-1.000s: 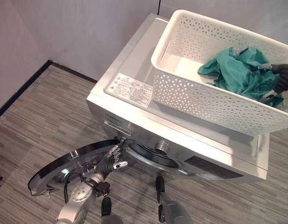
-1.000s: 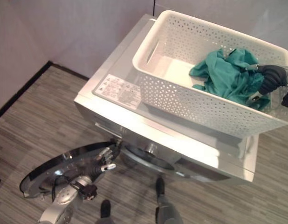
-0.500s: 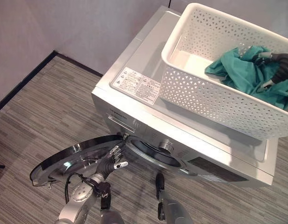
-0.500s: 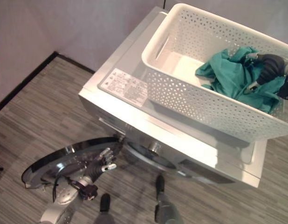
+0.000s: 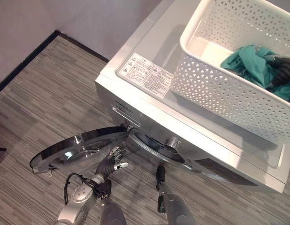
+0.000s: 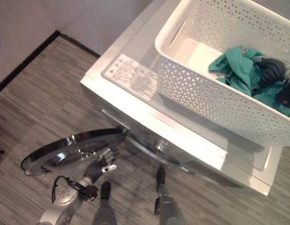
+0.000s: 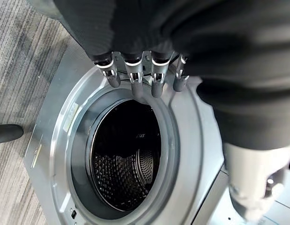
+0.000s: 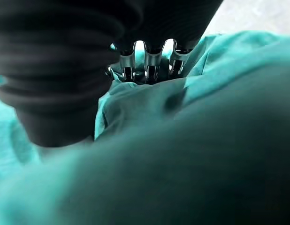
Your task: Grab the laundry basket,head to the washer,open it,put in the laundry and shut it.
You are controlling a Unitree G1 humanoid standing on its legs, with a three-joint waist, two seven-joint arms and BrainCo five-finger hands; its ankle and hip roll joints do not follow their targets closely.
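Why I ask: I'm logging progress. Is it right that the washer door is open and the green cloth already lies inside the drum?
Not quite. The door is open, but the green cloth lies in the white basket on top of the washer, as the right eye view shows.

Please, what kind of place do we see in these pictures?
Probably a laundry corner of a room, perhaps a test setup. A front-loading washer stands by a plain wall with its round door swung open, and a white laundry basket holding teal cloth sits on top. The floor is striped grey.

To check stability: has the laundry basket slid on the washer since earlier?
No. The laundry basket stays beside the label on the washer; the camera shifted.
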